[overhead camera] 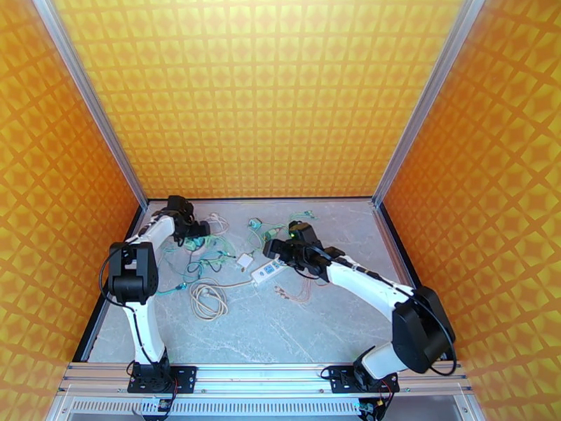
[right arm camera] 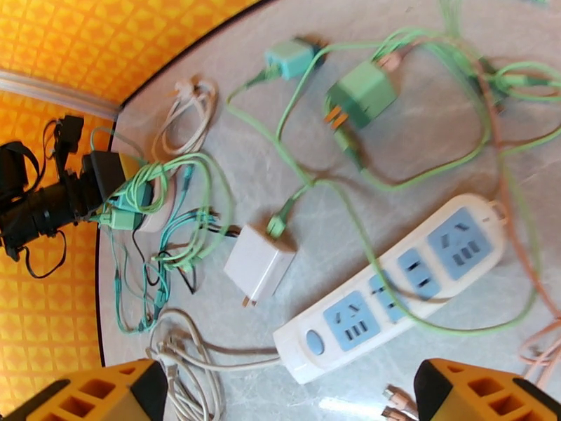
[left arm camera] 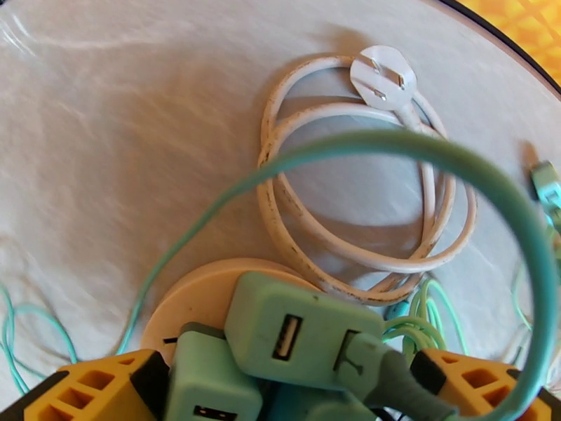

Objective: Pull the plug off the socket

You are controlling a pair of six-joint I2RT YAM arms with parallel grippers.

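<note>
Loose cords clutter the far part of the table (overhead camera: 315, 324). A coiled white cable (left arm camera: 365, 254) lies just beside the left gripper (left arm camera: 287, 387), and a thick teal cord (left arm camera: 421, 145) arches over it. The green charger (left arm camera: 294, 331) sits plugged into the round socket (left arm camera: 203, 296) at far left, between that gripper's wide-spread jaws; whether they touch it I cannot tell. The right gripper (right arm camera: 294, 394), jaws also wide and holding nothing, hangs over the near end of the power strip (right arm camera: 393, 289). A white adapter (right arm camera: 259, 262) lies just left of the strip.
</note>
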